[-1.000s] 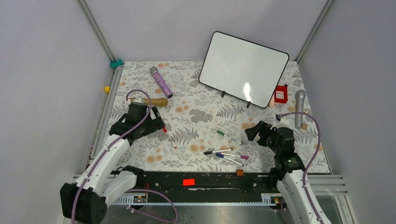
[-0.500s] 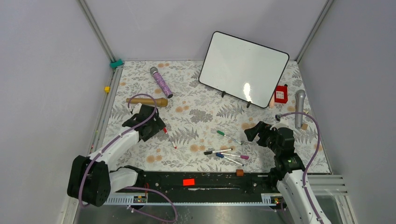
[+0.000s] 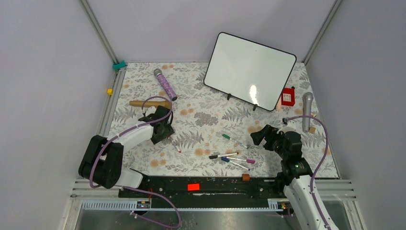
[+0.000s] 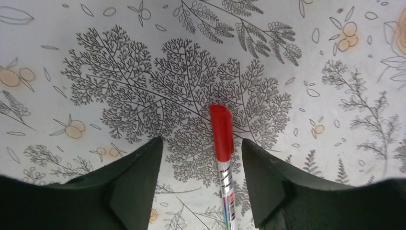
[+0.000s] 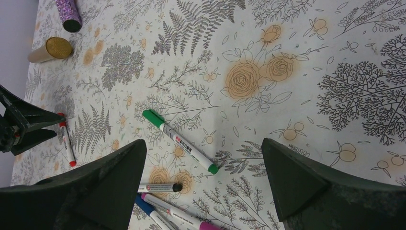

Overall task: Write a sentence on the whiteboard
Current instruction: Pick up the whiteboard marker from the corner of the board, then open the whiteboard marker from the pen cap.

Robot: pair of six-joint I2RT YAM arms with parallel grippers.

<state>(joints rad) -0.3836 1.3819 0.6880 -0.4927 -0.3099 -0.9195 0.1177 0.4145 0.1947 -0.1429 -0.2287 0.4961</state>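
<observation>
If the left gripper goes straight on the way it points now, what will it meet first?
The left gripper would likely meet the red marker lying between its open jaws; depth is unclear.

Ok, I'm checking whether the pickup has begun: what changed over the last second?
The left pincer swung right and came down over the red marker. It now straddles the cap end, open, with a gap on each side. Nothing was gripped or released. The right pincer, the blank whiteboard and the other markers stayed put.
</observation>
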